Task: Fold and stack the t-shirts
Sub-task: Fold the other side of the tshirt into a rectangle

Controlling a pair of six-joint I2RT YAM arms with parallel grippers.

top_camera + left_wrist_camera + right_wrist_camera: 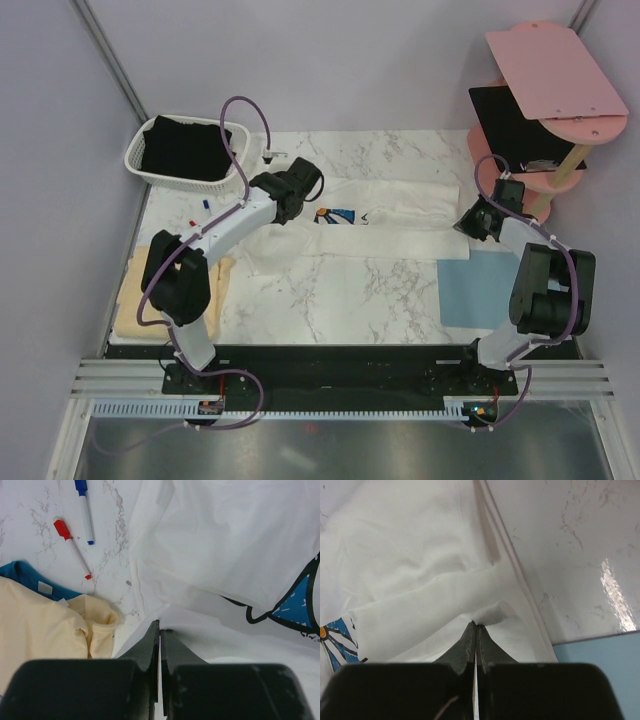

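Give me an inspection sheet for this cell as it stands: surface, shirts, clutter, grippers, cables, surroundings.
Surface: marble-patterned table, no spills seen.
Job's things: white t-shirt laid across mid-table, print showing; pale yellow t-shirt at the near left edge; black t-shirt in the white basket at the far left corner. Pale yellow t-shirt stacked on a blue garment.
Clutter: red marker and blue marker on the table left of the white t-shirt; light-blue mat at near right.
Grippers: left gripper shut on a fold of the white t-shirt; right gripper shut on its right end.
Cables: purple cables loop off both arms, none seen snagged.
Surroundings: pink stand at far right holding a black clipboard.
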